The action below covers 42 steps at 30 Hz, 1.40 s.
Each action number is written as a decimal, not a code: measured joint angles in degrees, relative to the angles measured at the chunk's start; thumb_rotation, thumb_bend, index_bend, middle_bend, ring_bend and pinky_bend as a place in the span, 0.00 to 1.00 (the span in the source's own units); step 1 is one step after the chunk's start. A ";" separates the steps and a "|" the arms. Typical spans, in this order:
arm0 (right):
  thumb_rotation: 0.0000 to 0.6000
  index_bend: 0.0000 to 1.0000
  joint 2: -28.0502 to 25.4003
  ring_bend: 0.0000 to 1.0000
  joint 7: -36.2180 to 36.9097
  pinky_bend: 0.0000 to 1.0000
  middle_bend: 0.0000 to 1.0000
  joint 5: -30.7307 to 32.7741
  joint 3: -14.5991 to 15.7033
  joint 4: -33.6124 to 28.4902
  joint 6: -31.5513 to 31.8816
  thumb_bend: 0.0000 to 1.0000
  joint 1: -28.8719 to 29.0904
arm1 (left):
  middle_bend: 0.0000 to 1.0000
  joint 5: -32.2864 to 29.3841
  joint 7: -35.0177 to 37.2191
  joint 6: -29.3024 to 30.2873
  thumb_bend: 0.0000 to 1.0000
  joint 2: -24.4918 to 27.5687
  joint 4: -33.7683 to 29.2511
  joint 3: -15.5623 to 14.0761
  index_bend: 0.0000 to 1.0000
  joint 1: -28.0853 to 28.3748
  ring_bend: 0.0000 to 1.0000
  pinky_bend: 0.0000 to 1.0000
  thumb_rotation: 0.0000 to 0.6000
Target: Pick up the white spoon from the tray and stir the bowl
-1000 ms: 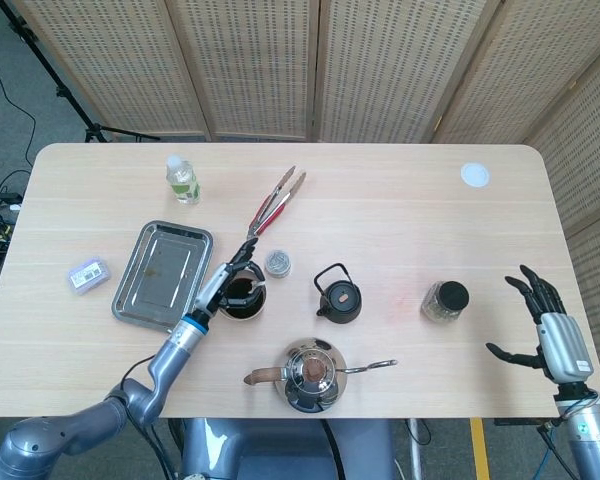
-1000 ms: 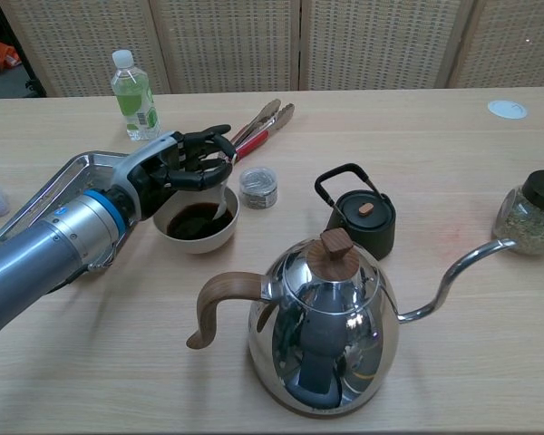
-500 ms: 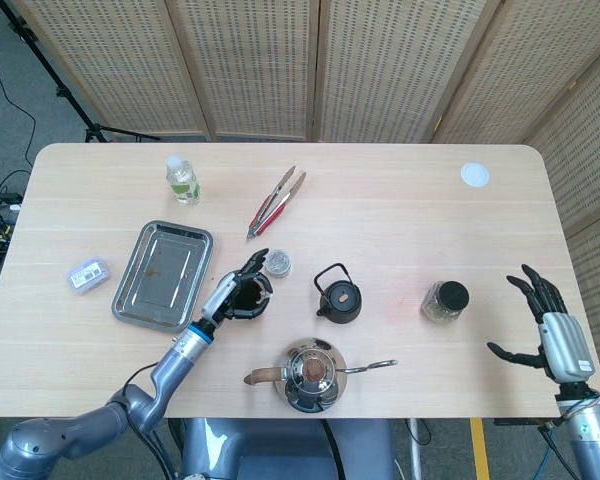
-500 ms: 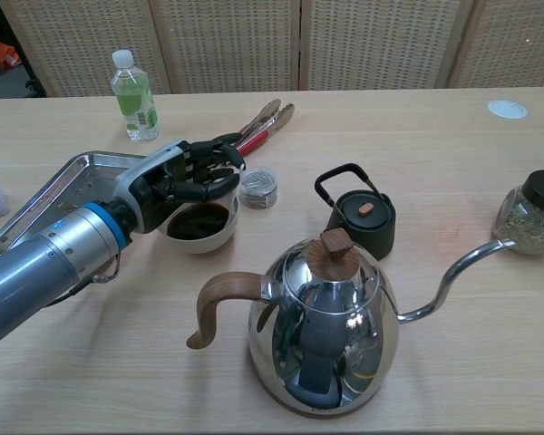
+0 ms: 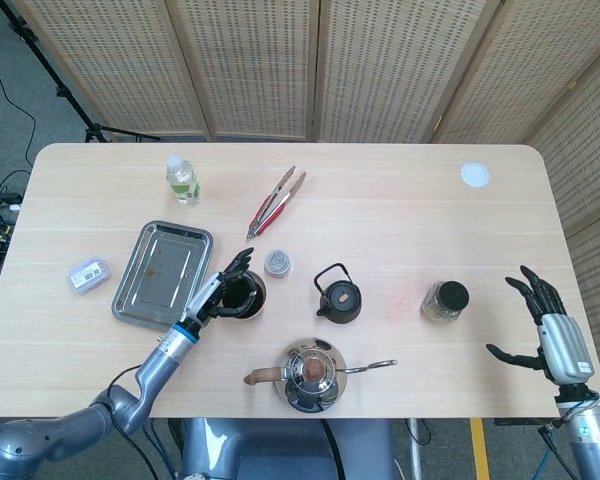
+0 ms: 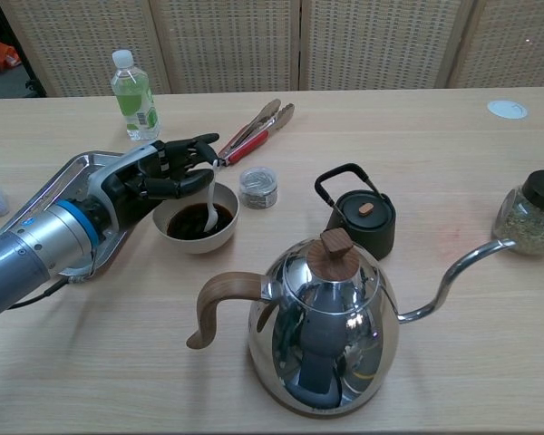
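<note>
A: Since the last frame the left hand (image 6: pixel 159 172) has drawn back toward the tray (image 6: pixel 50 195), grasping the white spoon (image 6: pixel 210 201), tip in the bowl (image 6: pixel 197 220), left of centre.

B: Risk: dark liquid slopping onto the desk (image 6: pixel 490 308) if the stir runs wide. Right hand (image 5: pixel 542 325) idle, fingers spread, lower right.

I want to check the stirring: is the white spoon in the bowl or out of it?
In. The chest view shows the white spoon dipping into the dark liquid of the bowl, its handle held by the left hand.
</note>
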<state>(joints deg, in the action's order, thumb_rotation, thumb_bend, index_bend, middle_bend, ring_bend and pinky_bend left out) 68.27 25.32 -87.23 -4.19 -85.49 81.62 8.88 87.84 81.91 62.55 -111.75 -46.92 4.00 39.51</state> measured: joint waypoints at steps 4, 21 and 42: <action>1.00 0.11 0.10 0.00 -0.11 0.00 0.00 0.10 0.01 0.18 -0.14 0.00 0.04 | 0.00 -0.08 -0.74 -0.30 0.46 -0.27 0.96 0.73 0.72 1.03 0.00 0.00 1.00; 1.00 0.11 -0.04 0.00 0.04 0.00 0.00 -0.07 0.03 0.13 0.28 0.00 -0.16 | 0.00 0.88 -2.51 0.57 0.46 -2.31 0.32 0.30 0.72 2.09 0.00 0.00 1.00; 1.00 0.11 0.04 0.00 -0.11 0.00 0.00 -0.18 0.27 0.11 0.17 0.00 -0.23 | 0.00 -0.11 1.10 0.69 0.46 -2.41 4.49 0.37 0.72 0.83 0.00 0.00 1.00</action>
<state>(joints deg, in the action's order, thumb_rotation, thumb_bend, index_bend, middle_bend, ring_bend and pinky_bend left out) 68.31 25.20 -87.41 -3.91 -85.37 81.79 8.66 87.72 83.01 63.24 -114.16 -42.43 4.37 40.34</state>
